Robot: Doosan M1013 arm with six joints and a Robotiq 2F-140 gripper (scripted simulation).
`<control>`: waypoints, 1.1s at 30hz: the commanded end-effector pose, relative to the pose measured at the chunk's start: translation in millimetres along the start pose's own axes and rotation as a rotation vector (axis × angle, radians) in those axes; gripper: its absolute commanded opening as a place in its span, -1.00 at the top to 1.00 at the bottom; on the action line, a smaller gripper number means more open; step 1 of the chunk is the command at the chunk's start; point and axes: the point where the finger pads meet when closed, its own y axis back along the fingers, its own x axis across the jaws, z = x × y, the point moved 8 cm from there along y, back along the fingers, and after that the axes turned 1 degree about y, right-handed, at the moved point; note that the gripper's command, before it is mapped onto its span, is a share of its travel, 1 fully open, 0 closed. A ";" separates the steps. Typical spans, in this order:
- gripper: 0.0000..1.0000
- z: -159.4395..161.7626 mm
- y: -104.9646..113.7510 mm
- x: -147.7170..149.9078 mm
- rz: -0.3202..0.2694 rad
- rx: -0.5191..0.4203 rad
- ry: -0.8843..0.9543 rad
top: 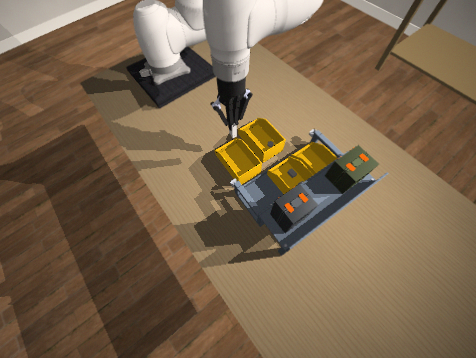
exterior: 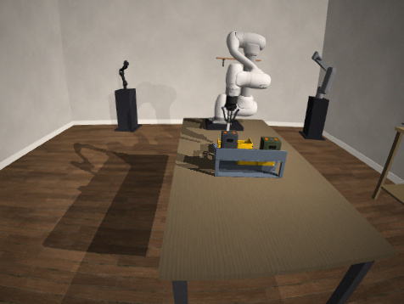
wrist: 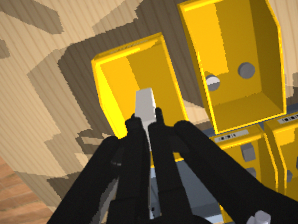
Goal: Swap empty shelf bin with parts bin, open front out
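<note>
Two yellow open bins stand on the table beside the grey shelf [top: 305, 192]. The nearer bin [top: 239, 159] looks empty; it also shows in the wrist view [wrist: 136, 86]. The bin next to it [top: 261, 137] holds small grey parts, also seen in the wrist view [wrist: 233, 56]. My gripper [top: 233, 131] points down with its fingers shut on nothing. In the wrist view the tips [wrist: 147, 112] are over the empty bin's inside, near one wall. I cannot tell whether they touch it.
The shelf holds two more yellow bins [top: 302, 165]. A dark grey box [top: 295, 205] and a green box [top: 352, 167] with orange latches sit on top. The shelf also shows in the exterior view [exterior: 249, 163]. The arm's base [top: 170, 72] stands at the table's far end.
</note>
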 end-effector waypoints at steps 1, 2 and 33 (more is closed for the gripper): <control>0.80 8.3 5.3 3.8 0.017 -0.003 0.279; 0.80 10.0 6.4 5.2 0.015 -0.004 0.334; 0.80 40.5 29.5 33.5 -0.066 -0.013 1.972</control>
